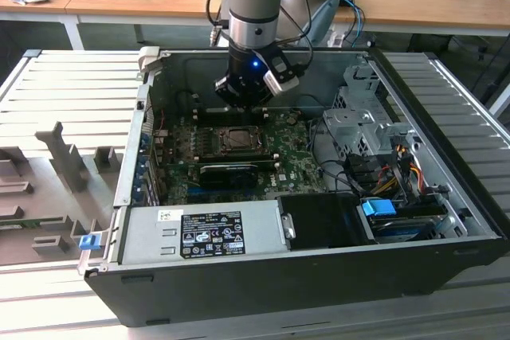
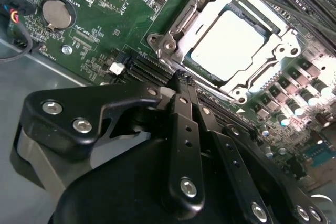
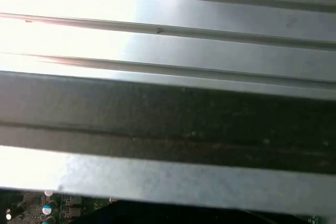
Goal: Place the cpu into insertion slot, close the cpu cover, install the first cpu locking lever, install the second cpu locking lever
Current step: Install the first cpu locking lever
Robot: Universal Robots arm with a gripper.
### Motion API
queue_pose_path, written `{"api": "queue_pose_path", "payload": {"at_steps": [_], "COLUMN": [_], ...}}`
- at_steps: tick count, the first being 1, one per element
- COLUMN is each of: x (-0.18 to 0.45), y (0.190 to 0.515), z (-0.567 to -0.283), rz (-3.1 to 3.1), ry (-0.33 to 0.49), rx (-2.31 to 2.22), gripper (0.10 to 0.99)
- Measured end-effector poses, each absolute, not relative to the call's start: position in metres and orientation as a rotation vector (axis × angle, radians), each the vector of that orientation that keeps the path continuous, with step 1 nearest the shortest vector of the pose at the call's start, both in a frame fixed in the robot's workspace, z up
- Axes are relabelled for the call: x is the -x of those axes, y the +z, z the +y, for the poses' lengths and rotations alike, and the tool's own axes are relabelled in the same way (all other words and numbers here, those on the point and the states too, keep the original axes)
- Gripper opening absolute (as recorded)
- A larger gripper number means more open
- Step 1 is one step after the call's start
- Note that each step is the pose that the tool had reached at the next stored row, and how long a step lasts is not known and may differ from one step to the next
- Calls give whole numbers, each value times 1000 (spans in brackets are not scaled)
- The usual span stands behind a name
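Gripper (image 2: 181, 80) pressed together, empty, near cpu (image 2: 226, 40) seated under cpu cover (image 2: 278, 51).

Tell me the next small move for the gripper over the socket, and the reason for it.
Probably a short shift toward a locking lever beside the socket. In the second wrist view the cpu already lies in the insertion slot with the cpu cover framing it, apparently down, and the gripper hangs just short of the cover's edge, holding nothing.
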State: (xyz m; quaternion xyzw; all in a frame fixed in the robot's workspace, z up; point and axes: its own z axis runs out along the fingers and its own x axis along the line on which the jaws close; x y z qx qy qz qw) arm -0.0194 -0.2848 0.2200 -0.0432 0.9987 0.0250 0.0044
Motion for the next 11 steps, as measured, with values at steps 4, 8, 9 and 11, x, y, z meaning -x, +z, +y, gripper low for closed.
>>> {"api": "queue_pose_path", "payload": {"at_steps": [4, 8, 9, 11], "x": [19, 19, 19, 19], "y": [223, 224, 225, 225], "z": [-285, -285, -285, -285], "rz": [3129, 3130, 3130, 3130], "ry": [78, 78, 77, 77], "rx": [135, 135, 135, 135], "gripper": [106, 106, 106, 106]}}
